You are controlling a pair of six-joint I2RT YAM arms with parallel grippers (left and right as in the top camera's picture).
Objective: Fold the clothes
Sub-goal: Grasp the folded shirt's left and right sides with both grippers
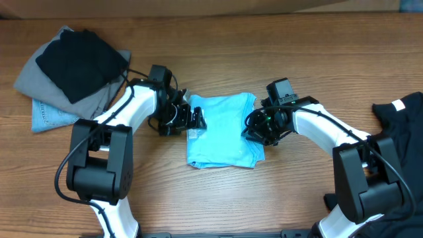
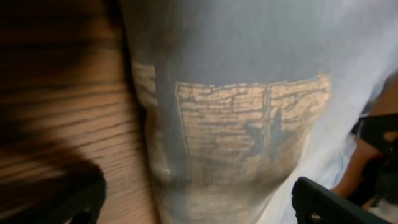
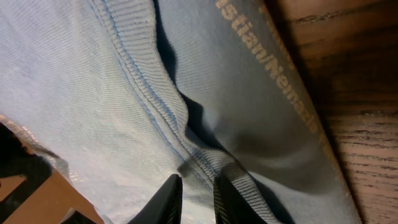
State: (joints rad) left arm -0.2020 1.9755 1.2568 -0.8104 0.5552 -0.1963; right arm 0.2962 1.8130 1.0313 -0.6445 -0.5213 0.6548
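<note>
Wooden table (image 1: 218, 59) at frame centre held your T-shirt (image 1: 221, 135), folded into a pale blue rectangle; left gripper (image 1: 196, 119) stood spread, right gripper (image 1: 253, 131) part open at its right edge.

text: partial "stian/Nema" | on: light blue T-shirt (image 3: 87, 93) | colour: orange | rest: illegible

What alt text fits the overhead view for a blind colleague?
A light blue T-shirt lies folded into a rectangle on the wooden table, with the left gripper at its left edge and the right gripper at its right edge. Grey, black and denim garments are piled far left; a black garment lies far right.
</note>
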